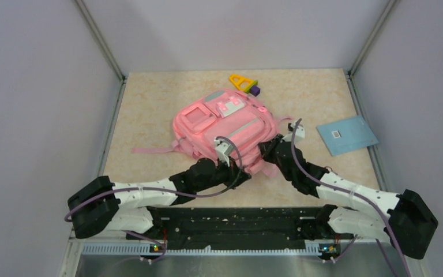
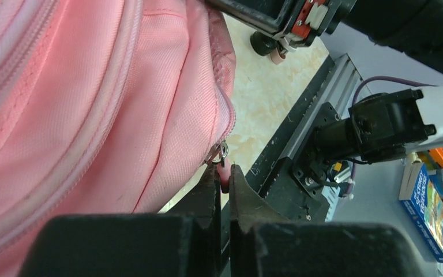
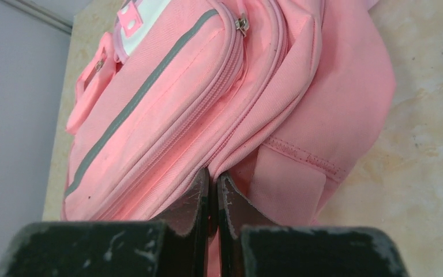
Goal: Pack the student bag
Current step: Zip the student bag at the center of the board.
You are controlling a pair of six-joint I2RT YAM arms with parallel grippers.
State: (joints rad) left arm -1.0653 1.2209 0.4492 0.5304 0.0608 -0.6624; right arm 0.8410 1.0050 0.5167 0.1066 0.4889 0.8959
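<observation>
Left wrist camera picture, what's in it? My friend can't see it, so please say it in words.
The left gripper is shut on the small pink zipper pull of a pink backpack, seen close up. Beside it is a beige table.

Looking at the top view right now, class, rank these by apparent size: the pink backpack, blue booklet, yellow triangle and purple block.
1. pink backpack
2. blue booklet
3. yellow triangle
4. purple block
The last two lie farthest from the camera, so they may look slightly smaller than they are.
</observation>
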